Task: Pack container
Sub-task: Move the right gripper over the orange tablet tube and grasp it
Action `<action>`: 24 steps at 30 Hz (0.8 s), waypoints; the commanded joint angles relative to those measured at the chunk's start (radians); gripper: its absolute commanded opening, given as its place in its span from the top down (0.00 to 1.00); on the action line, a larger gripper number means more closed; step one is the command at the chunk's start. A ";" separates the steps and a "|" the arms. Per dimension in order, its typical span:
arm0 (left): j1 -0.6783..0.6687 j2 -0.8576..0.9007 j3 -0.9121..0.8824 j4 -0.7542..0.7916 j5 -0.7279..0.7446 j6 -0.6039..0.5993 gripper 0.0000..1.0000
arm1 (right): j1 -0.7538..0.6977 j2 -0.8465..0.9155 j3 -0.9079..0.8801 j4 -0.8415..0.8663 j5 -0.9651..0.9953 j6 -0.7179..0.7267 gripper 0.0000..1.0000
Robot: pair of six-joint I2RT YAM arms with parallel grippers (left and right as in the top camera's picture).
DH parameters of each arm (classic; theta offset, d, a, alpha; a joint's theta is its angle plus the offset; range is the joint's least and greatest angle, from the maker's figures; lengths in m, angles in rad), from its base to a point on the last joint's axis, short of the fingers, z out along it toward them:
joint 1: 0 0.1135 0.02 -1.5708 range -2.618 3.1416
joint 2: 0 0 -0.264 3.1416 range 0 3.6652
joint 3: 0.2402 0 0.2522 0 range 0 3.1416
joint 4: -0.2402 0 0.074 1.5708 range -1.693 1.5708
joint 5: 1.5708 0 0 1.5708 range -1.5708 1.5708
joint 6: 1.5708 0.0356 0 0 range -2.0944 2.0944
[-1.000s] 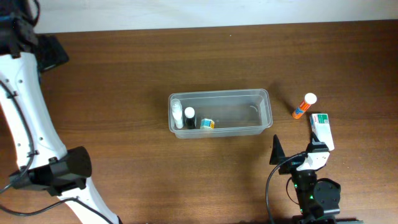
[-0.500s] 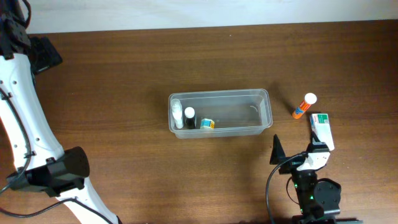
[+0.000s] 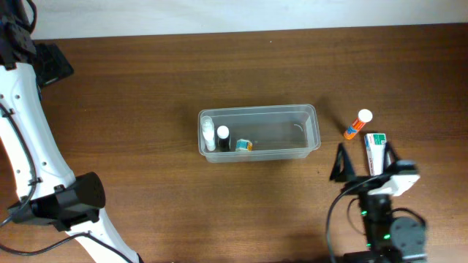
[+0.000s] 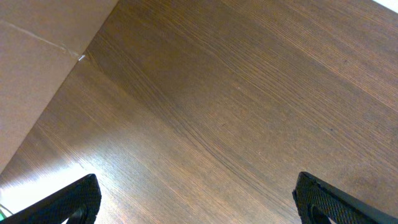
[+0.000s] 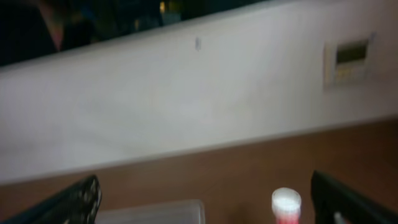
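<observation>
Currently container (image 3: 259, 131) sits mid-surface (image 3: 161, 88), holding white bottle (image 3: 208, 134), dark bottle (image 3: 223, 136) and small teal item (image 3: 244, 145) at its left end. Right fingers (image 3: 363, 159) spread open, held up in the air and aimed level at the wall, not around white-green box (image 3: 375, 152); orange glue stick (image 3: 357, 123) just beside, up-left. Left fingers (image 4: 199, 199) open, empty, over bare wood far from container. Risk, judged: coming down could nudge glue stick and roll it; off-centre pinch might twist box; wrist view blurred, alignment uncertain.
</observation>
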 commanded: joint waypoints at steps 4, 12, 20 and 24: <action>0.003 0.005 0.003 -0.001 -0.010 -0.013 0.00 | 0.004 0.489 0.617 -0.283 0.139 -0.146 0.02; 0.003 0.005 0.003 -0.001 -0.010 -0.013 0.00 | -0.107 1.144 1.469 -0.918 0.160 -0.146 0.02; 0.003 0.005 0.003 -0.001 -0.010 -0.013 0.00 | -0.307 1.626 1.881 -1.334 -0.198 -0.145 0.02; 0.003 0.005 0.003 -0.001 -0.010 -0.013 0.00 | -0.338 1.727 1.881 -1.316 -0.211 -0.145 0.02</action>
